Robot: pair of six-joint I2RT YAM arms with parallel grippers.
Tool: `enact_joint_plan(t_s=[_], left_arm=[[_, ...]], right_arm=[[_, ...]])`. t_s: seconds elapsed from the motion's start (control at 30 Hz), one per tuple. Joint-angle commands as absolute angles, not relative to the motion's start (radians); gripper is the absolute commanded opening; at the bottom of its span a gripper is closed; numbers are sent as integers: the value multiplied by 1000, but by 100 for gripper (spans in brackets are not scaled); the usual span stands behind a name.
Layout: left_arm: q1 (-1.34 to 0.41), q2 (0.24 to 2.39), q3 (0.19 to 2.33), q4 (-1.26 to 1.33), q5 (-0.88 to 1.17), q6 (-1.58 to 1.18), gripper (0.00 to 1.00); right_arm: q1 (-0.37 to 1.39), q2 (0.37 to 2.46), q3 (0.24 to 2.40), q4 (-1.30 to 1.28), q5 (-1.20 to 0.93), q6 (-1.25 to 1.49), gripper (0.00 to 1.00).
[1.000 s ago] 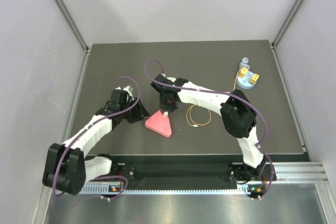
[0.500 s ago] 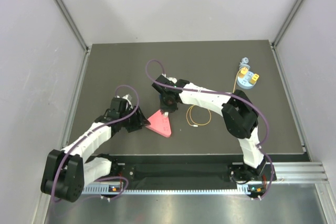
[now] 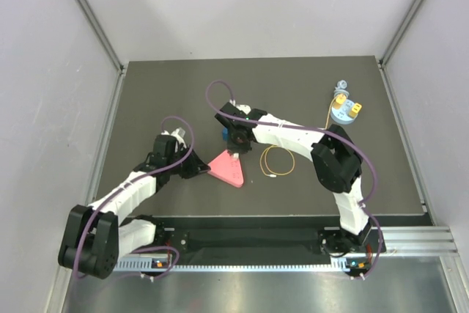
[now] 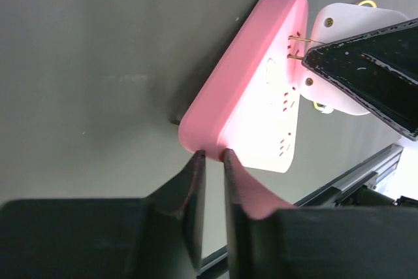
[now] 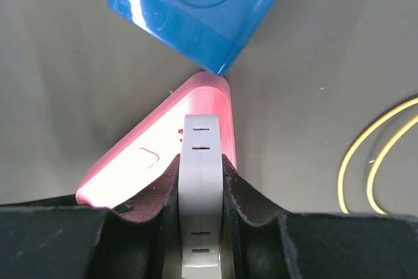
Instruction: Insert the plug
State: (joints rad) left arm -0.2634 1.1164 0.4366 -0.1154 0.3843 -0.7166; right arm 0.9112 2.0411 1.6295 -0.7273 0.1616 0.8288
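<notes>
White plug [image 4: 346, 27], brass prongs at the pink socket strip [image 4: 255, 89] slots

No readable text, labels, brands or numbers in any view. Checked pink socket strip [image 4: 261, 96]: slot holes only. Checked blue socket block [image 5: 196, 4]: plain faces, slot openings only. Checked white plug [image 5: 201, 227]: a few recessed moulded dashes, not characters. Round blue base [image 3: 344, 113] at far right of table [image 3: 293, 82]: too small to make out any print.
</notes>
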Motion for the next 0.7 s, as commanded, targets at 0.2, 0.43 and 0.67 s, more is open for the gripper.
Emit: enact_joint_plan(t_s=[0.2, 0.43, 0.67], left_arm=[[-275, 1190, 388, -31, 400, -712, 10], [-279, 1216, 385, -8, 402, -713, 10], [-284, 1221, 388, -8, 399, -718, 11]], right_arm=[[930, 2026, 1644, -726, 97, 810, 0], [930, 2019, 1638, -678, 68, 816, 6], [927, 2000, 1608, -634, 43, 825, 12]])
